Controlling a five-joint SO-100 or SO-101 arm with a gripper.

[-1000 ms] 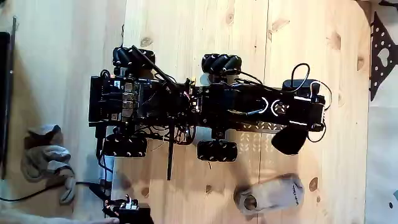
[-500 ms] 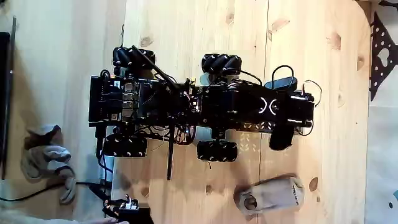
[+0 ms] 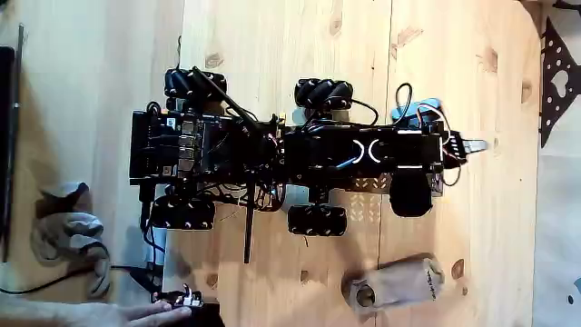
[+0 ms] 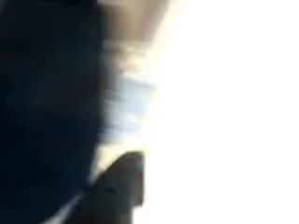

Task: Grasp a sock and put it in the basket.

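The arm (image 3: 381, 150) lies stretched along the wheeled chassis (image 3: 227, 150) toward the right of the fixed view. A dark mass (image 3: 410, 193) hangs just beside and below the wrist; it is a part of the robot, and its outline merges with the black arm parts. The gripper (image 3: 472, 145) ends in a pale tip at the far right. Whether the fingers are spread or pressed together cannot be told from either view, but they are not pinching a sock.

No basket can be identified.

Risks from this position:
- If a sock is picked up later and the hold is slight, limp fabric can slip free during a swing and drop on the counter (image 3: 272, 54).
- Loose cables (image 3: 399, 95) loop near the wrist; hanging fabric may catch on them or on a wheel (image 3: 318, 220).
- A beige-grey sock (image 3: 395, 283) with a round dark spot lies near the lower edge, and pale socks (image 3: 68, 238) lie at the left. A dropped sock near these could lead to a wrong pick.
- A person's hand (image 3: 136, 314) rests at the bottom edge, well apart from the arm.

View comparison: the fixed view gives the layout of chassis, arm and spare socks. The wrist view is heavily blurred and overexposed; it shows a dark area (image 4: 47, 103) at left and a dark rounded shape (image 4: 121, 187) at the bottom, neither identifiable. It cannot confirm that the gripper is empty.
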